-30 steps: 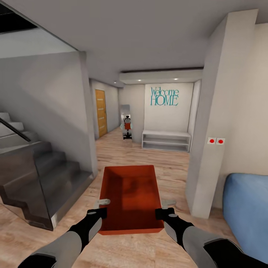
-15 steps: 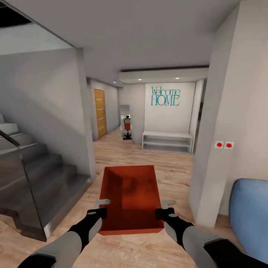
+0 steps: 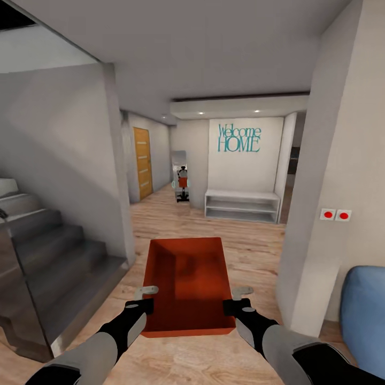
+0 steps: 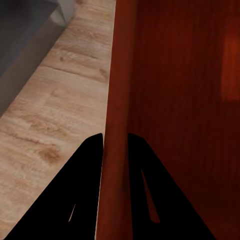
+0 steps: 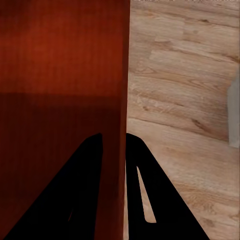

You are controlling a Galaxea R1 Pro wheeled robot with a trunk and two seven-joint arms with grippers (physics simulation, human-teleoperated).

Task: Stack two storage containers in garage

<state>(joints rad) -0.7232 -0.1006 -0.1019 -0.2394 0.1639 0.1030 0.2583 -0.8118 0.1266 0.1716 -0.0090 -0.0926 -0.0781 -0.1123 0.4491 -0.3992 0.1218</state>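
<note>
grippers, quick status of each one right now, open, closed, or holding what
Left gripper: closed on the left wall of the storage container.
Right gripper: closed on the same container's right wall.

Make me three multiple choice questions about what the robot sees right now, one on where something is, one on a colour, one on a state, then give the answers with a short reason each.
1. Where is the staircase in the head view?
A. At the left
B. At the right
C. Straight ahead under the sign

2. What colour is the Welcome HOME lettering?
A. Red
B. Teal
C. Black

3. How is the storage container held?
A. Resting on the floor
B. By one gripper alone
C. Each gripper pinching a side wall

Answers:
1. A, the grey steps run along the left edge.
2. B, teal letters on the white wall.
3. C, the left gripper and right gripper each straddle an orange-red wall in the wrist views.
</note>
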